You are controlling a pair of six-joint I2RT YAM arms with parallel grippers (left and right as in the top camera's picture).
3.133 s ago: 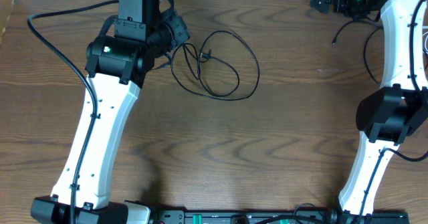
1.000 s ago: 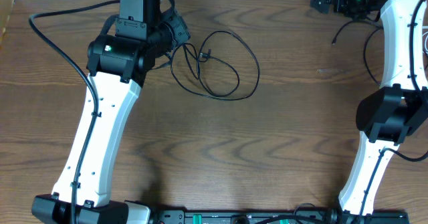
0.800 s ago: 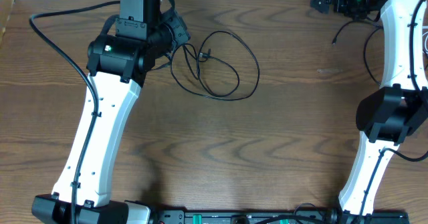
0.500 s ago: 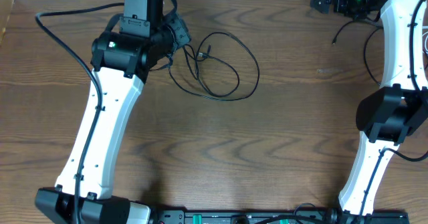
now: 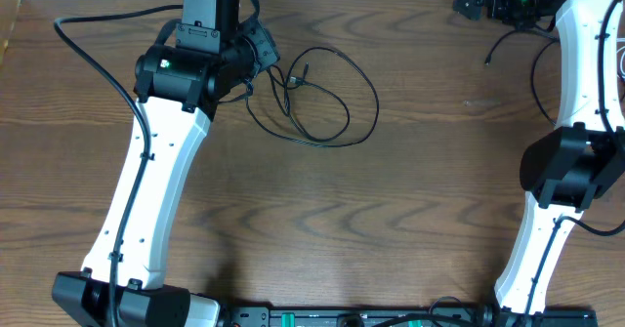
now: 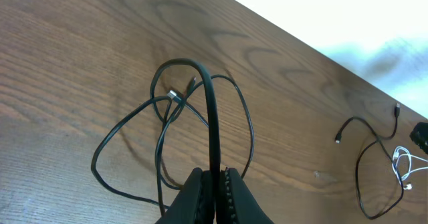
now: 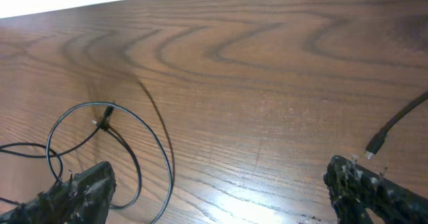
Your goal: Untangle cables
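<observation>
Looking down from overhead, we see a dark wood-grain table (image 5: 391, 190) with a pale strip beyond its far edge. The left gripper (image 5: 262, 56) sits at the left end of the black cable (image 5: 337, 88), whose loops spread rightward toward the table's middle. The right gripper (image 5: 469, 0) is at the far right corner, near a second black cable (image 5: 534, 78).

From the left wrist, the fingers (image 6: 194, 192) are pinched together on the black cable (image 6: 212, 117), which runs straight away from them (then arches over) into flat loops. The white cable (image 6: 403, 167) lies well apart, beside the second black cable (image 6: 360, 170).

From the right wrist, the fingers (image 7: 73, 194) stand wide apart, holding nothing. One loop of the black cable (image 7: 105, 120) lies ahead on the left.
</observation>
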